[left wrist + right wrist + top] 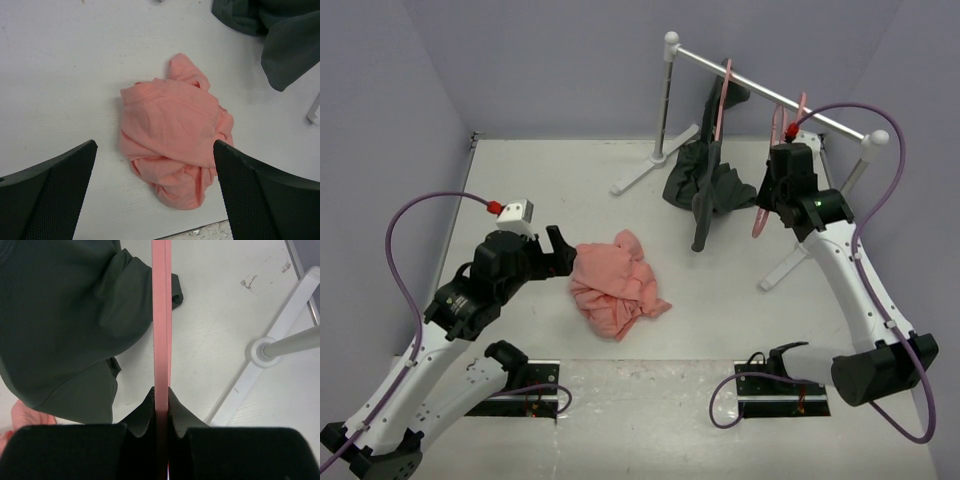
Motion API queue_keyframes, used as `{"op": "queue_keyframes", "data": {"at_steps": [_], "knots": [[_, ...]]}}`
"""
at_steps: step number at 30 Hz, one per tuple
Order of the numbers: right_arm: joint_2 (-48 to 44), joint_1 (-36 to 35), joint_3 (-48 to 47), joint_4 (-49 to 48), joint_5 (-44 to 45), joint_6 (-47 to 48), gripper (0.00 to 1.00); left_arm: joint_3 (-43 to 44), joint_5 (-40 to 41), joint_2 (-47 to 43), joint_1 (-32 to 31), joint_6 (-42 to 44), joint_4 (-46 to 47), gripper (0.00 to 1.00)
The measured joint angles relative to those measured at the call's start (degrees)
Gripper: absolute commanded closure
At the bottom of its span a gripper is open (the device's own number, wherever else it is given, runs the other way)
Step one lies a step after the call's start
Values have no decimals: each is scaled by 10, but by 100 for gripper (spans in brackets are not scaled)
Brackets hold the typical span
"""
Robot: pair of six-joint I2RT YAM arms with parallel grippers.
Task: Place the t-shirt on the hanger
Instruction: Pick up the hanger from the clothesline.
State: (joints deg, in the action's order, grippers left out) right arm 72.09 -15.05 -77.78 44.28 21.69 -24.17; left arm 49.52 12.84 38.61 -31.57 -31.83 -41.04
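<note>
Cloth comes first: the t-shirt [615,283] lies in a crumpled salmon-pink heap on the surface [520,170], a little toward seven o'clock from the middle of the top view. My left jaws stand wide apart and hold nothing. They sit at the nine o'clock side of the heap, just beside its edge; I cannot tell if they touch it. From my left wrist, the t-shirt [172,145] lies in the gap between my two dark fingers [50,195], which frame it at eight and four o'clock.

My right jaws are pinched tight on the hanger [758,222], up at two o'clock in the top view, well apart from the t-shirt. Its round hook sits at the white rail [740,72] of the rack. From my right wrist, the hanger [161,315] runs as a straight pink strip from twelve o'clock down into the pinch of my fingers [145,415].

At nine to eleven o'clock of that strip hangs the dark grey garment [60,325]. It drapes from the twin hanger [722,100] on the same rail, its lower folds resting on the surface. The rack's foot [260,350] stands at three o'clock.
</note>
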Motion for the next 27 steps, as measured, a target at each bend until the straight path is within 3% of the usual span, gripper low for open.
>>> {"op": "queue_keyframes", "data": {"at_steps": [8,16,21,25,27], "knots": [[-32,0,-23,6,-10,33,100,-1,-14,30,0,0,6,0],[-94,0,-27,17,-47,43,100,-51,-62,112,-1,-6,73,0],[-181,0,30,35,-89,43,100,-95,-69,177,-9,-8,108,3],[-252,0,90,48,-126,40,100,-117,-71,213,-14,-12,139,28],[-281,-1,119,56,-135,37,100,-124,-74,235,-17,-14,157,61]]}}
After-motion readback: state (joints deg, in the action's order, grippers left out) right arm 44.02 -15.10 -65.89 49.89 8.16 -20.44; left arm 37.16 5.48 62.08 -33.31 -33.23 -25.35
